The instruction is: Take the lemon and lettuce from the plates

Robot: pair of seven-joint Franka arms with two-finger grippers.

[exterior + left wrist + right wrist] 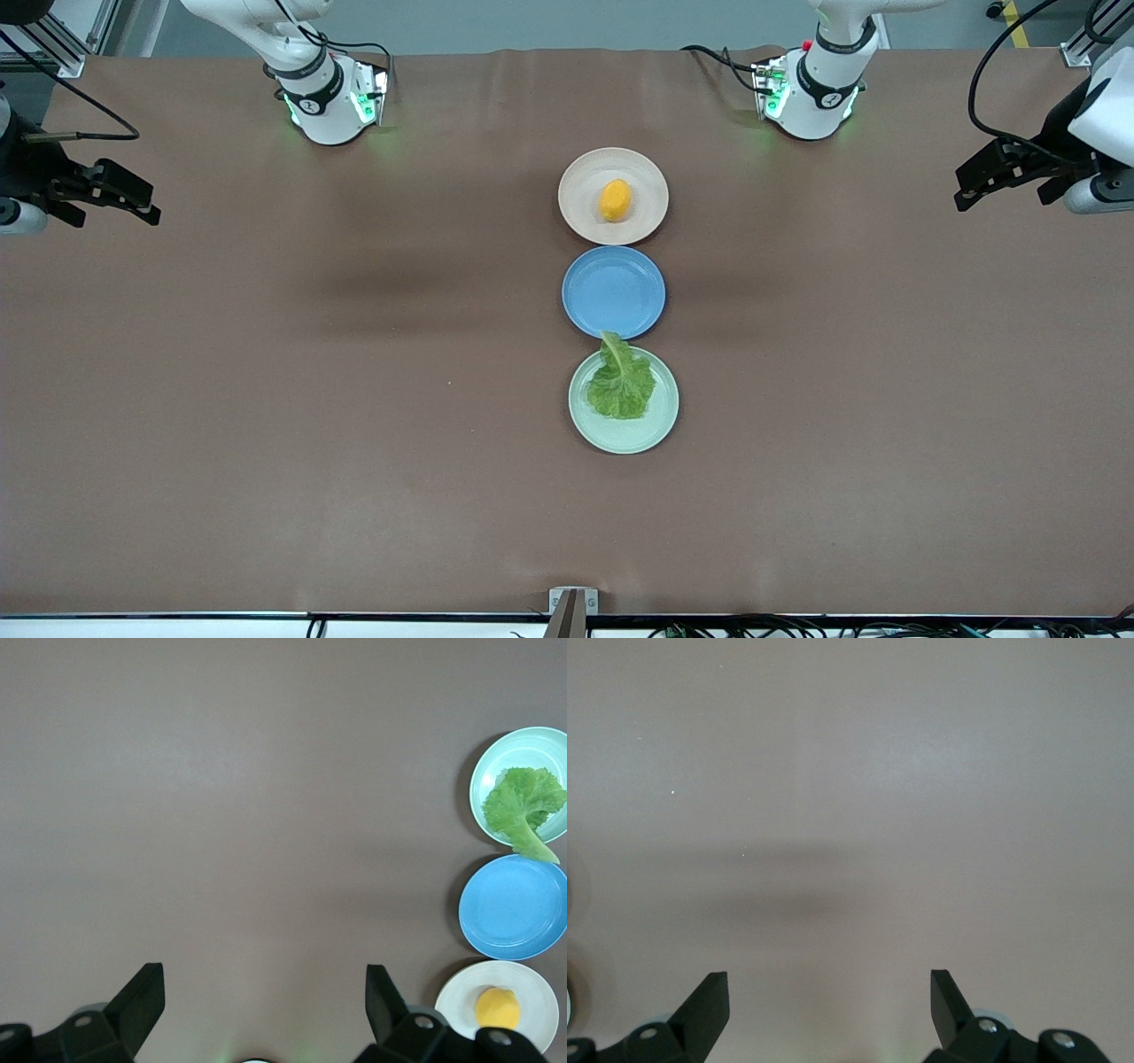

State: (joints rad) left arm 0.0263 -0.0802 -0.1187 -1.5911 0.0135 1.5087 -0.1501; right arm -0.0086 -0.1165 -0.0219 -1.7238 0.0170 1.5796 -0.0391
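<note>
Nothing is picked yet: the lemon lies on the beige plate and the lettuce on the green plate, its stem overhanging the blue plate between them. The left gripper and right gripper wait over the counter's ends, jaws wide and empty, with a clear way in.

Matt surfaces lying under soft light

The brown table cover is looking like matt paper or cloth, faintly creased. The beige plate, blue plate and mint plate are showing smooth, matt faces. The lemon is looking smooth, the lettuce crinkled and rough.
</note>
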